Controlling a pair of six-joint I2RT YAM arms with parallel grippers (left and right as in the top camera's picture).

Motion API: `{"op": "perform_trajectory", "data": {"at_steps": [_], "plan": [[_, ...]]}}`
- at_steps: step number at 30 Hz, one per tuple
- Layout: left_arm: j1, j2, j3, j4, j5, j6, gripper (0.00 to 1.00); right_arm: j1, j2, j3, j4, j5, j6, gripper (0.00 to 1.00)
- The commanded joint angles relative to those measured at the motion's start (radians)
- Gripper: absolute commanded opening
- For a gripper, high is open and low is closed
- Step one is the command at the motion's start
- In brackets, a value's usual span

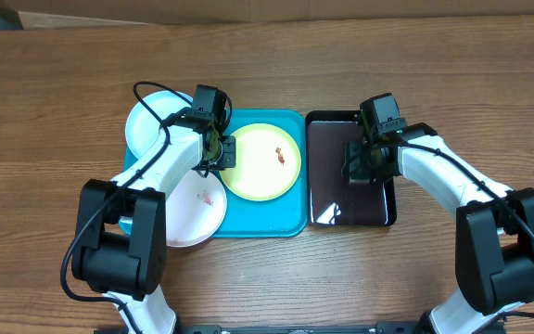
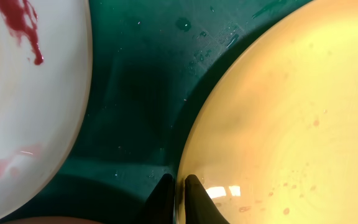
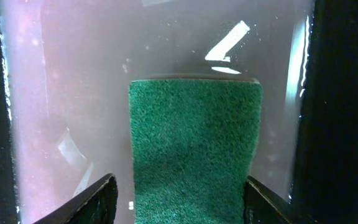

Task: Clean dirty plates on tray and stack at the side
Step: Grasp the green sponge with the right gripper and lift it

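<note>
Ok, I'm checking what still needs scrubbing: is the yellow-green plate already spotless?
No, in the overhead view the yellow-green plate on the turquoise tray carries a reddish-brown stain right of its centre.

The sponge (image 3: 194, 149) is cut off by the right wrist picture's lower edge; the pinkish plate (image 1: 198, 221) is partly covered by the left arm (image 1: 160, 167)

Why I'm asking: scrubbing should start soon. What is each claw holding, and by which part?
The left claw pinches the yellow plate by its rim. The right claw straddles the green sponge, jaws open, holding nothing.
</note>
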Motion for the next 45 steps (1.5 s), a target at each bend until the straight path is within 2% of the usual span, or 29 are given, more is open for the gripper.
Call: {"op": "perform_trajectory", "data": {"at_steps": [1, 14, 19, 23, 25, 27, 28, 35, 45], "plan": [[-0.001, 0.008, -0.011, 0.004, 0.012, 0.019, 0.1, 0.004, -0.005, -0.005, 0.002, -0.009, 0.001, 0.63], [-0.001, 0.008, -0.011, 0.004, 0.011, 0.019, 0.1, 0.004, -0.005, -0.057, 0.039, -0.008, 0.001, 0.57], [-0.001, 0.008, -0.011, 0.004, 0.011, 0.019, 0.1, 0.004, -0.005, -0.06, 0.039, -0.01, 0.001, 0.49], [-0.001, 0.008, -0.011, 0.004, 0.012, 0.019, 0.1, 0.004, -0.005, -0.06, 0.04, -0.044, 0.001, 0.48], [-0.001, 0.008, -0.011, 0.004, 0.012, 0.019, 0.11, 0.004, -0.005, -0.058, 0.04, -0.045, 0.001, 0.38], [-0.001, 0.008, -0.011, 0.004, 0.011, 0.019, 0.1, 0.004, -0.006, -0.045, 0.025, -0.047, 0.0, 0.18], [-0.001, 0.008, -0.011, 0.004, 0.011, 0.019, 0.1, 0.004, -0.01, -0.024, 0.003, -0.047, 0.0, 0.13], [-0.001, 0.008, -0.011, 0.005, 0.011, 0.019, 0.1, 0.006, -0.078, 0.097, -0.115, -0.045, 0.0, 0.04], [-0.001, 0.008, -0.011, 0.008, 0.011, 0.019, 0.11, 0.098, -0.214, 0.129, -0.195, 0.142, 0.002, 0.04]]}}
